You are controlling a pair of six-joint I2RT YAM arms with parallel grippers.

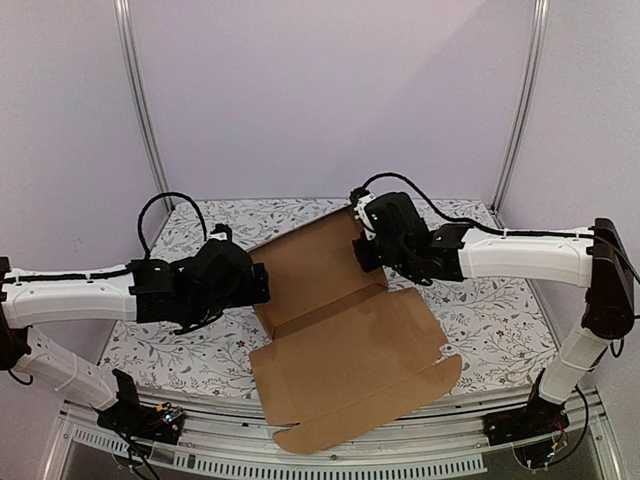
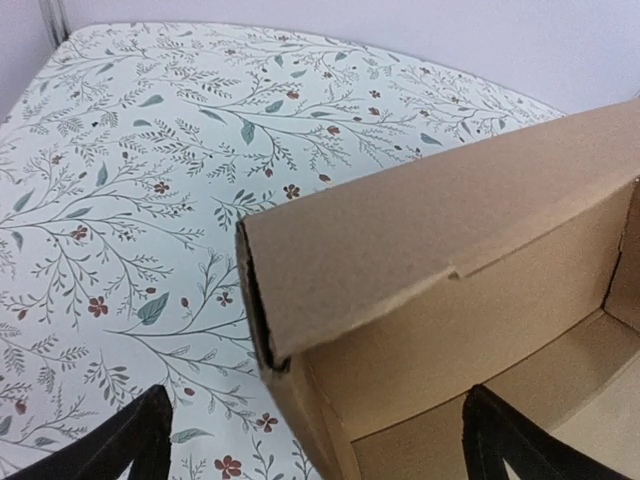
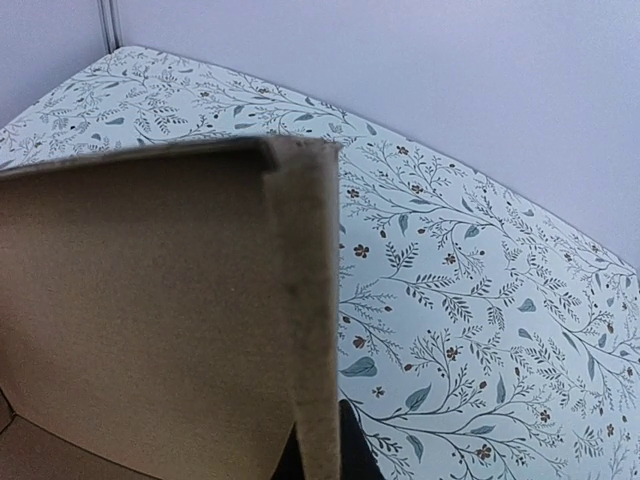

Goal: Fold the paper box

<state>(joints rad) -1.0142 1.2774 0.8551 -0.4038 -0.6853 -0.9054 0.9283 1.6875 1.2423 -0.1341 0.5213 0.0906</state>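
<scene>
The table (image 1: 500, 310), under a flowered cloth, is carrying everything here. The paper box (image 1: 340, 330) is lying across its middle. The box's long axis is running from the far edge towards the near edge, skewed a little to the right as it comes forward. The far half is standing up as a shallow tray with raised walls. The near half is lying flat as a broad lid panel, and its front flap is hanging out over the near edge of the table.

The two arms are reaching in from either side and meeting the tray at its opposite walls. The left gripper (image 1: 262, 284) is sitting at the tray's left wall, towards that wall's far corner, with its jaws spread wide. In the wrist view its fingers (image 2: 135, 440) are standing on either side of the wall's doubled-over edge, and neither seems to be touching the cardboard. The right gripper (image 1: 368, 255) is at the tray's far right corner with its jaws pressed together. The upright wall is running straight down between them, so it looks to be pinching that wall, one dark finger (image 3: 355, 445) showing just beside the cardboard.

To my eye the right arm is steadying the tray while the left one is free. The flat lid panel is lying towards the near edge from both grippers, and the left one looks better placed to go for it.
</scene>
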